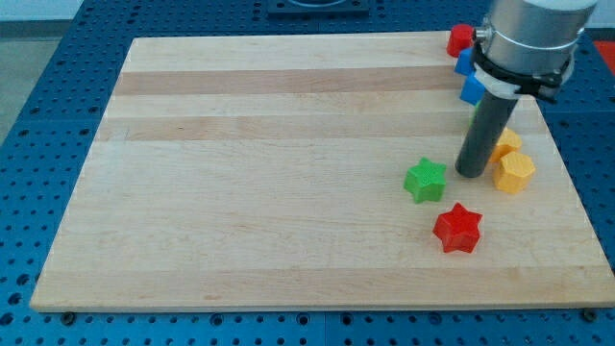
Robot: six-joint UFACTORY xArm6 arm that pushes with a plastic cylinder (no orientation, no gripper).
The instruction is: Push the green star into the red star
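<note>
The green star (425,181) lies on the wooden board (269,192) right of centre. The red star (456,229) lies just below and to the right of it, a small gap between them. My tip (471,174) rests on the board just to the right of the green star, close to it but apart, and above the red star. The dark rod rises from there to the arm's grey end at the view's top right.
Two yellow blocks (514,172) (506,144) sit just right of the rod. A red block (460,39) and two blue blocks (465,61) (472,89) lie at the board's top right, partly hidden by the arm. A blue perforated table surrounds the board.
</note>
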